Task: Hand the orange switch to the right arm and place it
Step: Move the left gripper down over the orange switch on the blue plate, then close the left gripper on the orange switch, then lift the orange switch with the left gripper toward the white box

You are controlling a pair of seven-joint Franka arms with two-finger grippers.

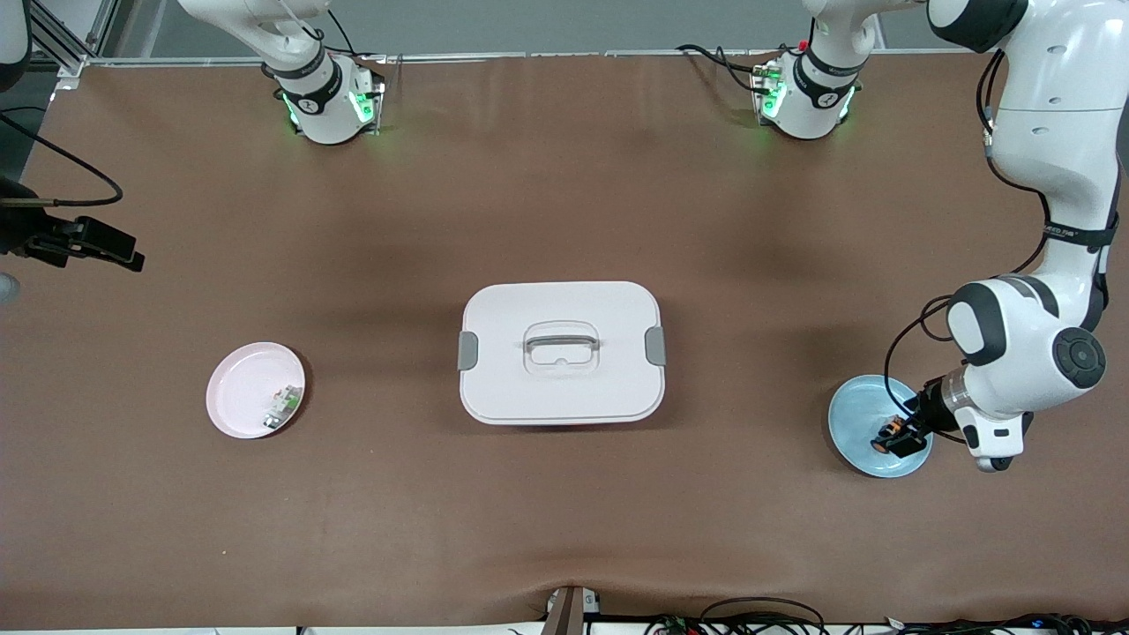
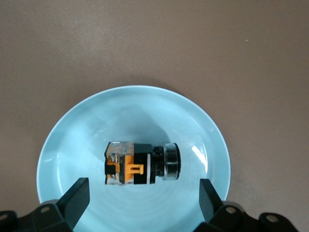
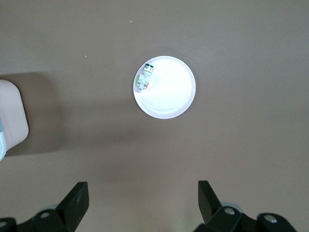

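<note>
The orange switch (image 1: 886,434) lies on its side in a light blue plate (image 1: 857,404) at the left arm's end of the table. In the left wrist view the orange switch (image 2: 140,163) shows a black body, an orange clip and a dark round end. My left gripper (image 1: 901,438) is low over the plate (image 2: 96,125). It is open (image 2: 143,203), with one finger to each side of the switch, not touching it. My right gripper (image 1: 115,250) is open (image 3: 143,198) and empty, up over the right arm's end of the table.
A pink plate (image 1: 238,388) with a small white-and-green part (image 1: 282,406) sits toward the right arm's end, and shows in the right wrist view (image 3: 169,92). A white lidded box (image 1: 561,353) with a handle stands mid-table.
</note>
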